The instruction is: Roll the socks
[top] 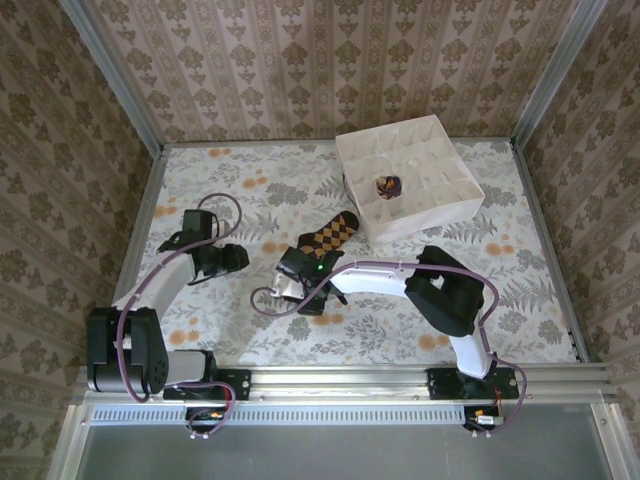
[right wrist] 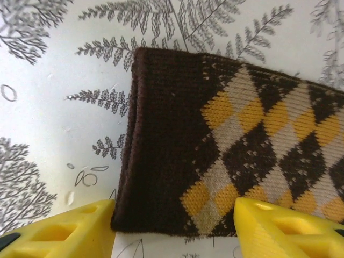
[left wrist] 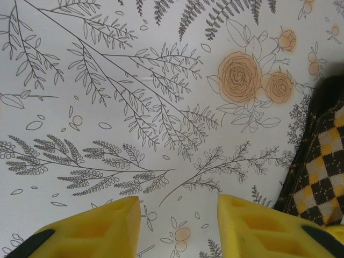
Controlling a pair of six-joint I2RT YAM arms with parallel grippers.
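A brown sock (top: 335, 232) with orange-yellow diamond checks lies flat on the floral table, slanting from centre toward the back right. My right gripper (top: 302, 268) hovers over its near cuff end. In the right wrist view the dark cuff (right wrist: 166, 145) lies flat between the yellow fingers, and the right gripper (right wrist: 174, 228) is open. A purple striped sock (top: 388, 186), rolled into a small ball, sits in the white box. My left gripper (top: 238, 258) is open to the left of the brown sock. In the left wrist view the left gripper (left wrist: 178, 226) has bare tablecloth between its fingers, and the brown sock (left wrist: 322, 166) shows at the right edge.
The white divided box (top: 425, 218) stands at the back right, just beyond the brown sock's far end. Patterned walls close in the table on three sides. A metal rail (top: 340, 380) with both arm bases runs along the near edge.
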